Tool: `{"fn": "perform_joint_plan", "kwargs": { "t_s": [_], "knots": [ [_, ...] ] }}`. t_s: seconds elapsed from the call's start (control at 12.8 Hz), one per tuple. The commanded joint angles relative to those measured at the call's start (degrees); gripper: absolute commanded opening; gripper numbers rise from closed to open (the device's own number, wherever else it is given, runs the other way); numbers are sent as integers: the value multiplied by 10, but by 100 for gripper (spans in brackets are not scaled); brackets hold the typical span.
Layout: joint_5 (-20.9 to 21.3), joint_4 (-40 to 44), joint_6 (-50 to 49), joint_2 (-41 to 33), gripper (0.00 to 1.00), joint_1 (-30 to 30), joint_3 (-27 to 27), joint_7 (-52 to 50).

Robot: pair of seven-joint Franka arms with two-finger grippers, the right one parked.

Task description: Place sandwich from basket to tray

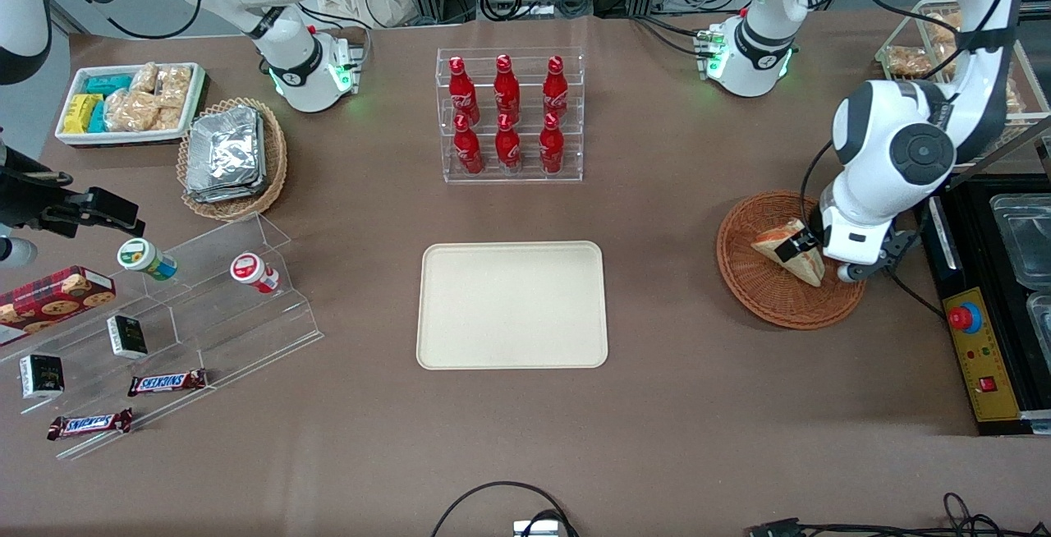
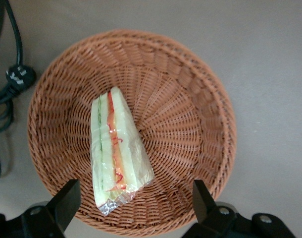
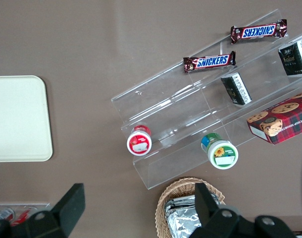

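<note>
Brown desk (image 1: pixel 706 406) stretches wide under me, with the cream tray (image 1: pixel 511 305) lying bare at its middle and nothing on it yet. From the tray, the wicker basket (image 1: pixel 759 299) sits at about three o'clock, toward my working end of the desk and well apart from the tray's rim.

So the task is at its start, as I judge it. The sandwich (image 2: pixel 116 148) still lies in the basket, wrapped in clear film, its red and pale filling edge facing up at me. It rests on the woven floor, a little off centre, with one end near the basket's rim.

My gripper (image 2: pixel 133 201) hangs over the basket, directly above the sandwich, its fingers spread wide apart with one on either side of the wedge. Neither finger (image 2: pixel 67 201) touches the bread or the wicker, as far as I can see. In the front view the gripper (image 1: pixel 800 251) is low over the basket and partly covers the sandwich (image 1: pixel 809 268).

What is done: I am lined up over the sandwich. What is left: nearly all of it. I have to drop down, close on the wedge, lift it clear of the rim, carry it toward nine o'clock across the bare desk, and set it down on the tray.
</note>
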Motion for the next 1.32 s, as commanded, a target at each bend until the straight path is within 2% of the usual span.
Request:
{"fn": "perform_joint_plan", "kwargs": {
  "t_s": [0.0,0.47,0.55,0.62,0.7,0.78,1.01,1.25],
  "knots": [
    [-4,-23,41,17,100,0,4,-43],
    [-4,-77,143,60,100,0,46,-46],
    [-4,-74,148,66,80,0,48,-49],
    [-4,-73,148,65,37,0,48,-60],
    [-4,-70,148,66,3,0,48,-67],
    [-4,-70,148,65,0,-1,47,-78],
    [-3,-60,132,47,0,-6,46,-83],
    [-1,-10,15,5,0,-10,40,-48]
  ]
}}
